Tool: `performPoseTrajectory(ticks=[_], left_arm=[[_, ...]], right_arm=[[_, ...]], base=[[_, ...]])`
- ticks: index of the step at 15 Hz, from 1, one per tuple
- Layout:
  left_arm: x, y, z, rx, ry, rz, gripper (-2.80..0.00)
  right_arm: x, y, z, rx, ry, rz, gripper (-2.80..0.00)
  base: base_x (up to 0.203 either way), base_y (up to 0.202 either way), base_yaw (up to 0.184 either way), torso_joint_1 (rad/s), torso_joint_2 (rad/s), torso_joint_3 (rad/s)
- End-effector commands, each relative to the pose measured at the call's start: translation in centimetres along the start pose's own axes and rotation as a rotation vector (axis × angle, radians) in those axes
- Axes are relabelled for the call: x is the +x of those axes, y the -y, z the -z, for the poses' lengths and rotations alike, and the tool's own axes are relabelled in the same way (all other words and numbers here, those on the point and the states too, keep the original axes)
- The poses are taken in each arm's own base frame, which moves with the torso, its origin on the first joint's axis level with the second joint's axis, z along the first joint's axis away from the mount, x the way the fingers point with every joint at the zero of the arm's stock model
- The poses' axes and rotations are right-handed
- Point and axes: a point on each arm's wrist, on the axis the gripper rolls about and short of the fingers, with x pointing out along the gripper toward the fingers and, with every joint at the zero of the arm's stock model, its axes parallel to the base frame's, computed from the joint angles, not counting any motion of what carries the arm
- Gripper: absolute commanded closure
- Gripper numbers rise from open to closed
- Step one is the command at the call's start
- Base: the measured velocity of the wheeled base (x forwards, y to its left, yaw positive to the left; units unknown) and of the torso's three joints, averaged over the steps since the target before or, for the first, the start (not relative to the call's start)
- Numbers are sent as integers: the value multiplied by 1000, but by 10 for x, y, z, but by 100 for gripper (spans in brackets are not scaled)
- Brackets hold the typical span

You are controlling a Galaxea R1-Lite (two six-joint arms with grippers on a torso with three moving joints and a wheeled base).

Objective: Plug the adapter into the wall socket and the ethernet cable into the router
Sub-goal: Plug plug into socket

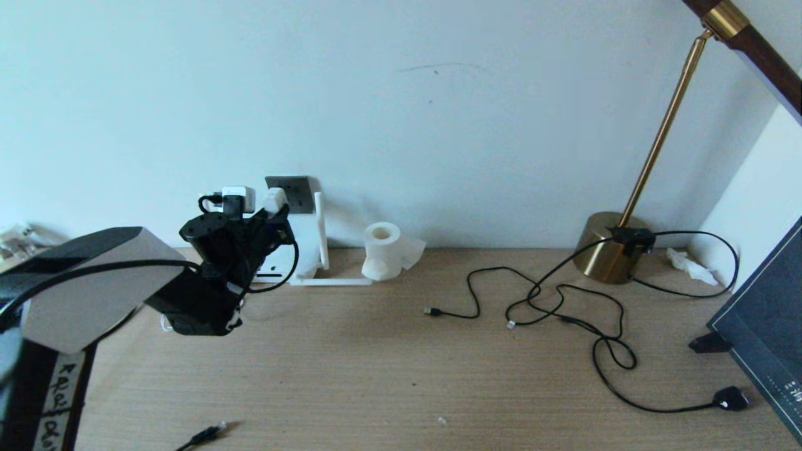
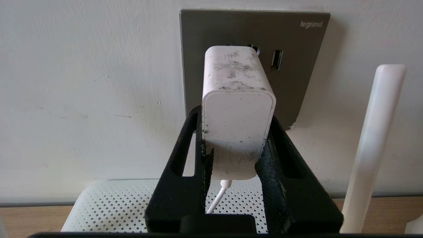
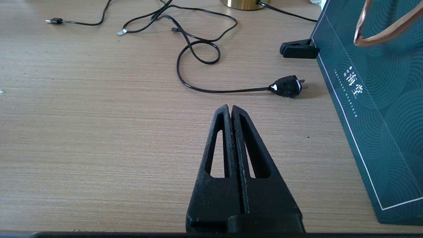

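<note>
Right gripper: where it hangs low over the bare wooden bench [image 3: 99, 138], the right gripper [image 3: 231, 110] is seen with its fingers pressed together on nothing.
Black plug: a black plug [image 3: 287, 86] on a thin black cord is laid on the bench beyond that gripper, beside a dark green bag [image 3: 380, 109].
Loose cords: thin black cords [image 1: 564, 307] are looped over the bench toward the brass lamp base [image 1: 604, 247].
Left gripper: the left gripper [image 2: 235, 132] is raised at the wall and is pinched on the sides of the adapter [image 2: 238, 132].
Adapter: it is held with its far end against the wall socket [image 2: 297, 66]; whether it is fully seated cannot be told.
Router: the router [image 2: 109, 205] is set on the bench under the socket, one antenna [image 2: 373, 145] upright beside the gripper.
Paper roll: a white paper roll [image 1: 382, 250] is stood near the wall beside the router.
</note>
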Motion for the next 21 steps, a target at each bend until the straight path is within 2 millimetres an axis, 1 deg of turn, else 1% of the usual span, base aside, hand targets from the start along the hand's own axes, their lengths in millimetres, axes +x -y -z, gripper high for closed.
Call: performPoseTrajectory(ticks=[1,10,16,21], left_arm=[[1,1,0,0,9,1,0],[2,2,1,1,9,3,0],[4,2,7,0,1,2,0],[7,2,8,2,8,1,0]], right_arm=[[0,0,0,-2,-2,-1,0],[0,0,0,-1,-2,-1,0],[0,0,0,0,-2,0,0],[0,0,0,0,-2,0,0]], base=[[0,0,0,0,0,0],[0,0,0,0,0,0],[0,0,0,0,0,0],[0,0,0,0,0,0]])
